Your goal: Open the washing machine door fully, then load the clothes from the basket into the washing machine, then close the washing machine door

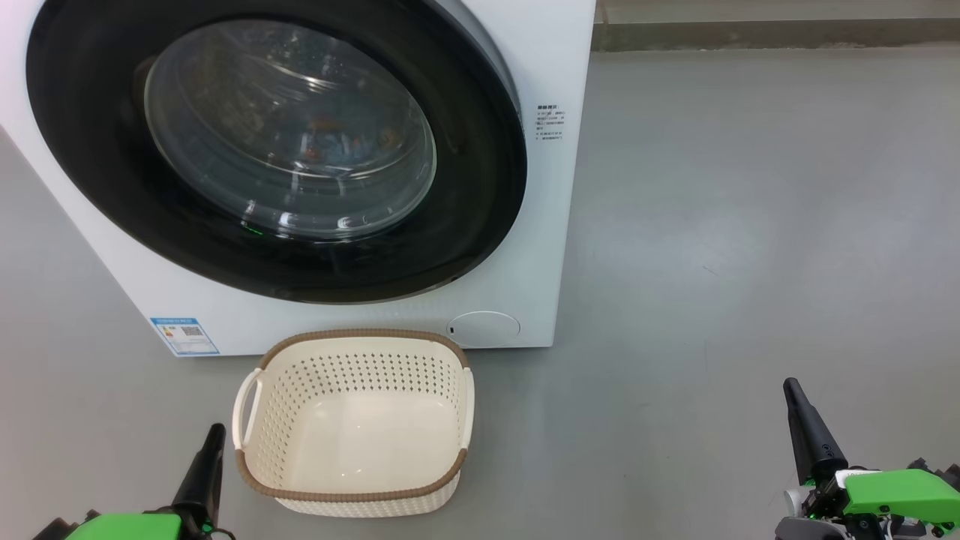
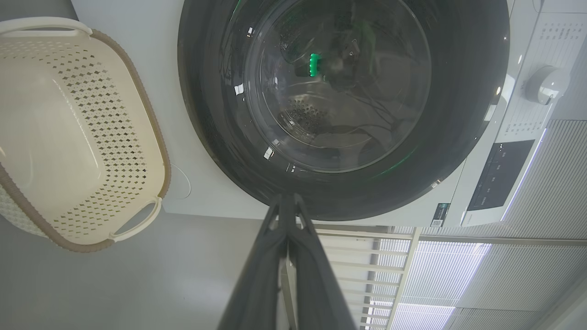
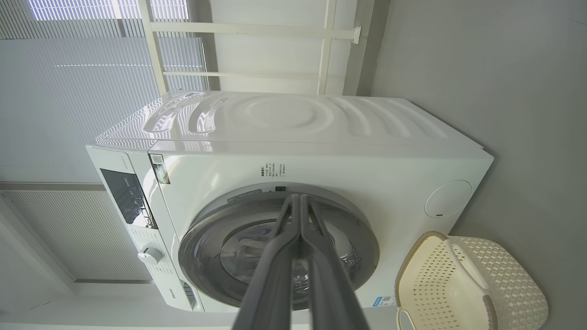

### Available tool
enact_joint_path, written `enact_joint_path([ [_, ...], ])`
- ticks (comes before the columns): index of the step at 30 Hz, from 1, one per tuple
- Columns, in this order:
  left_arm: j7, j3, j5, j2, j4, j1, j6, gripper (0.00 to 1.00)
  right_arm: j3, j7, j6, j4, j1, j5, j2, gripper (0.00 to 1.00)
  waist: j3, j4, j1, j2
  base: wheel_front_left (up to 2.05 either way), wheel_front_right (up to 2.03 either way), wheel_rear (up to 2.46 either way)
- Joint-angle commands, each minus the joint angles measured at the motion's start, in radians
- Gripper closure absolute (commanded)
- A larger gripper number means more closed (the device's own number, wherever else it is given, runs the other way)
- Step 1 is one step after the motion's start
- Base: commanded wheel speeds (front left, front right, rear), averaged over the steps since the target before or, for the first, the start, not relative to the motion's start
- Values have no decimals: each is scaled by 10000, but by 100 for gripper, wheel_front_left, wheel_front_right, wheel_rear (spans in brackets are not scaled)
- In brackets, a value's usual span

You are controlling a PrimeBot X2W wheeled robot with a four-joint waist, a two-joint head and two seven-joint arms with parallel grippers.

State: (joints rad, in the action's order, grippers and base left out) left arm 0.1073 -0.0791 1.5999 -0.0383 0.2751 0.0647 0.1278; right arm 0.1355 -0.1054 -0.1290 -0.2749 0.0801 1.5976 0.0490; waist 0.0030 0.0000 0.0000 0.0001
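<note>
Basket point(image 1: 360, 369) is rounded, perforated cream plastic, woven-look brown rim.

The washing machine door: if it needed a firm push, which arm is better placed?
Left, probably. The left gripper sits beside the basket, below the washing machine door; the right gripper hangs off to the side over the floor. Both jaws are shut.

A smooth grey floor point(image 1: 750, 225) with a dull sheen stretches back to a darker band point(image 1: 772, 34) along its far edge. In the right wrist view, daylight glows through ribbed white blinds point(image 3: 59, 105) beside a white-painted frame point(image 3: 257, 31) of posts and crossbars against a pale wall point(image 3: 270, 13).
</note>
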Motion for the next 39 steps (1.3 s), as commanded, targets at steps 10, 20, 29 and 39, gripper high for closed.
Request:
enact_joint_path([
  [10, 63, -352, 83, -125, -296, 435, 29, 100, -221, -75, -17, 301, 278, 114, 23, 100, 0, 0, 0, -1, 0, 0, 0],
  [20, 64, -353, 82, -124, -296, 435, 29, 100, -219, -77, -17, 301, 278, 112, 22, 100, 0, 0, 0, -1, 0, 0, 0],
  [29, 65, -354, 81, -123, -297, 435, 29, 100, -217, -78, -17, 301, 278, 110, 20, 100, 0, 0, 0, -1, 0, 0, 0],
  [39, 65, -354, 81, -123, -297, 435, 29, 100, -215, -80, -17, 301, 278, 108, 19, 100, 0, 0, 0, -1, 0, 0, 0],
])
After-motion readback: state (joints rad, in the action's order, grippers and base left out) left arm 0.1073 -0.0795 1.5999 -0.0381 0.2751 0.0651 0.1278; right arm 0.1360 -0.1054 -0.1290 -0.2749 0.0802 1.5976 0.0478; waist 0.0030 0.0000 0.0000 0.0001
